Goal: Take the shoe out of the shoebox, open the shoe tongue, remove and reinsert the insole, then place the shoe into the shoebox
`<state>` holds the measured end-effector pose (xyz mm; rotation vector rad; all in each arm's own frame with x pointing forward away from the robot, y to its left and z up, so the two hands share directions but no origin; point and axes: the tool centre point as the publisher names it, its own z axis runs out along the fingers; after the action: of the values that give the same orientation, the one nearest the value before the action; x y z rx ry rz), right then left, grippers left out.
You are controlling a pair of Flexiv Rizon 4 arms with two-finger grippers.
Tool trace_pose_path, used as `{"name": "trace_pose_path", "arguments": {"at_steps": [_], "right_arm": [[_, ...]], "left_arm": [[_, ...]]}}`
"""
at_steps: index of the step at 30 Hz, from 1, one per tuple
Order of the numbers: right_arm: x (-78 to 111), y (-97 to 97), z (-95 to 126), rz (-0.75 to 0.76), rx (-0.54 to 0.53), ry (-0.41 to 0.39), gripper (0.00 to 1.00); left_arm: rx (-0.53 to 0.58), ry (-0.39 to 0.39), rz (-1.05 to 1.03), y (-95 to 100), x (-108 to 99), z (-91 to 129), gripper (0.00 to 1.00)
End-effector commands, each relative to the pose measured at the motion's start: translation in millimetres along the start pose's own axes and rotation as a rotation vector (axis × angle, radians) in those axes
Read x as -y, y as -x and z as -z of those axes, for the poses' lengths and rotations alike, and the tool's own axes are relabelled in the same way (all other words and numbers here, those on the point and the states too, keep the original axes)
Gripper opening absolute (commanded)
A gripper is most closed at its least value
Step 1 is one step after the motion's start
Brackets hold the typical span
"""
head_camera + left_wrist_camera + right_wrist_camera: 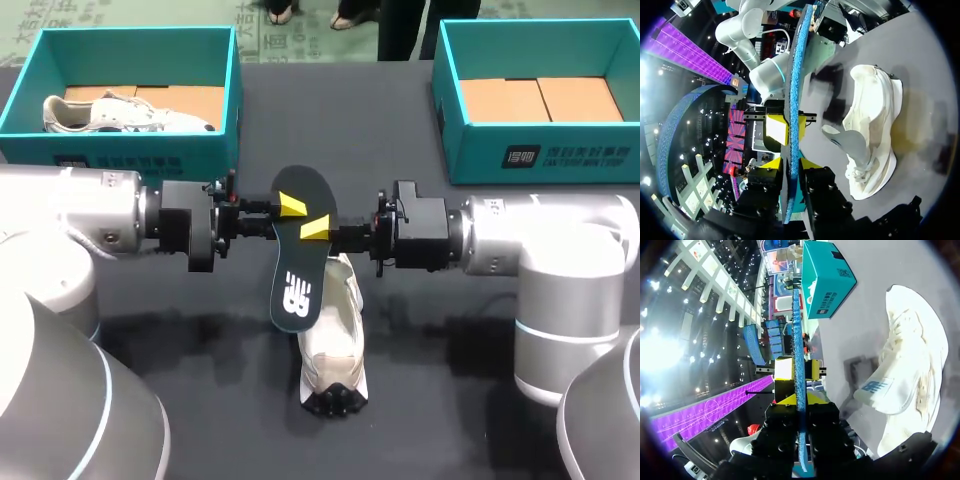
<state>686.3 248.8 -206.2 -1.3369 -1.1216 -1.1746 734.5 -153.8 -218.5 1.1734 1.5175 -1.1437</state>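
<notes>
The white shoe [330, 345] lies on the dark counter [450, 330], lengthwise away from the robot, its tongue pulled out of the opening. Just above the shoe the black insole [297, 250] hangs in the air, partly covering the shoe's far end.

The left end effector [290, 207] comes in from the left of the shoe and the right end effector [316, 230] from its right. Each is clamped on the insole with a yellow tip on either face, and the two grips sit just beside each other.

Well beyond the shoe to the left stands a teal shoebox [130, 140] with a second shoe [110, 112] inside. Another teal box [545, 155] stands well beyond it to the right, showing only brown cardboard. The two arms and the held insole lie between the shoe and both boxes.
</notes>
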Motion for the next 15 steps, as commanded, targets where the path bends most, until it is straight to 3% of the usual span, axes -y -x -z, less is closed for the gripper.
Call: {"name": "trace_pose_path", "arguments": {"at_steps": [1,3,6,14,15], "right_arm": [[0.7,-0.1,-1.3,-0.002,0.004,0.0,0.0],[0.8,0.0,-1.2,-0.003,0.004,0.0,0.0],[0.8,0.0,-1.0,-0.003,0.003,0.001,0.0],[-0.1,0.6,-0.6,-0.007,-0.005,0.004,0.0],[-0.2,0.6,-0.4,-0.006,-0.005,0.004,0.09]], "left_arm": [[0.002,-0.001,-0.003,-0.9,0.7,-1.4,0.2],[0.002,-0.005,-0.005,-0.9,1.4,-1.9,0.18],[0.002,-0.008,-0.003,-1.3,2.0,-2.4,0.0],[-0.001,-0.013,-0.011,-1.4,3.5,-1.7,0.0],[-0.001,-0.013,-0.011,-1.2,3.5,-1.1,0.0]]}}
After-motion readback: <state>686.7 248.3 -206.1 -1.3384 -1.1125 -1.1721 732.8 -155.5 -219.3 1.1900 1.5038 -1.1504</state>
